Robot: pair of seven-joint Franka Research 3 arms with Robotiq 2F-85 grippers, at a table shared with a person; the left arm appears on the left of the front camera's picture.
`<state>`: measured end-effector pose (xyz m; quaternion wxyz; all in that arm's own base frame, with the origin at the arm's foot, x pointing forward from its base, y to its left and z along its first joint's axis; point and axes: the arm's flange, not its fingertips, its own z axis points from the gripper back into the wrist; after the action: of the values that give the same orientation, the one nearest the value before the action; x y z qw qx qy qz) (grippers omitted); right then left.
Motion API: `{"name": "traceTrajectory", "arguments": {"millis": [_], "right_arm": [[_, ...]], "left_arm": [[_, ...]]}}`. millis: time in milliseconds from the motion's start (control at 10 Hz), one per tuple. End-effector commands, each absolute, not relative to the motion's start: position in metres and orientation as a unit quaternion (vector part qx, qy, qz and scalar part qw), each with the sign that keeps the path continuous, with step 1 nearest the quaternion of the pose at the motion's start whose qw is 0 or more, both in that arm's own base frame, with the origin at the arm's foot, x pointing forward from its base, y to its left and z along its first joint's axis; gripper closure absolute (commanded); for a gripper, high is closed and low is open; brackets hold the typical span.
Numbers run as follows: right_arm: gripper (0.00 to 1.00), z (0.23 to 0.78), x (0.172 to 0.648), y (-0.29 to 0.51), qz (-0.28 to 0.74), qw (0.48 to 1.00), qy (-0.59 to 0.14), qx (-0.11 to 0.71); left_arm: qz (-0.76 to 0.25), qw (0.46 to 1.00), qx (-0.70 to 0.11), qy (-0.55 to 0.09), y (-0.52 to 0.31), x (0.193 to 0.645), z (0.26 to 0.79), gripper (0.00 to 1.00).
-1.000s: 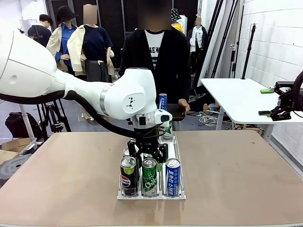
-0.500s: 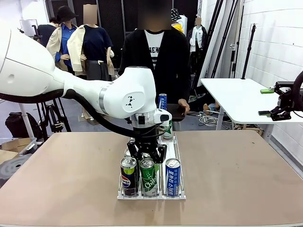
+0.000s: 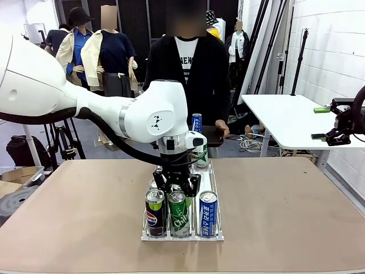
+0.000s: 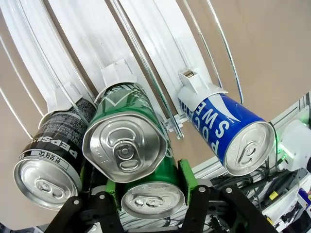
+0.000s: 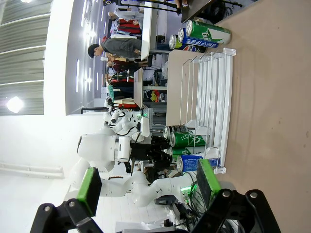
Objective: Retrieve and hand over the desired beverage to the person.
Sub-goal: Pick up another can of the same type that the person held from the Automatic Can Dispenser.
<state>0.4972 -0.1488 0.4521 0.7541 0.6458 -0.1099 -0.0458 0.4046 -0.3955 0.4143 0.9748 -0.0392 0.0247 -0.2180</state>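
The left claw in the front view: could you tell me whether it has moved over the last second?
Yes, but only its jaws: the left claw closed inward onto the front green can, staying put above the white rack.

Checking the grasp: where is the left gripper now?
Front view, table centre: the left gripper is shut on the front green can in the rack's middle lane, in front of the second green can.

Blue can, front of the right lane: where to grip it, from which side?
Upper wall, just under the rim, from straight above. The blue can stands upright; the green can and the rails of the rack hem its sides, so fingers likely go front and back, where the lane behind looks bare.
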Motion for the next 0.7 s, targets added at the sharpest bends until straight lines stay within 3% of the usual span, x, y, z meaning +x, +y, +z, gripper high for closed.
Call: {"name": "traceTrajectory", "arguments": {"millis": [0,600], "right_arm": [[0.0,0.452,0.496,-0.148,-0.04,0.752,-0.112,0.648],[0.0,0.452,0.496,-0.148,-0.04,0.752,-0.112,0.648]], "left_arm": [[-0.221,0.974,-0.039,0.025,-0.396,0.404,0.414,1.0],[-0.213,0.976,-0.032,0.031,-0.389,0.403,0.432,1.0]]}}
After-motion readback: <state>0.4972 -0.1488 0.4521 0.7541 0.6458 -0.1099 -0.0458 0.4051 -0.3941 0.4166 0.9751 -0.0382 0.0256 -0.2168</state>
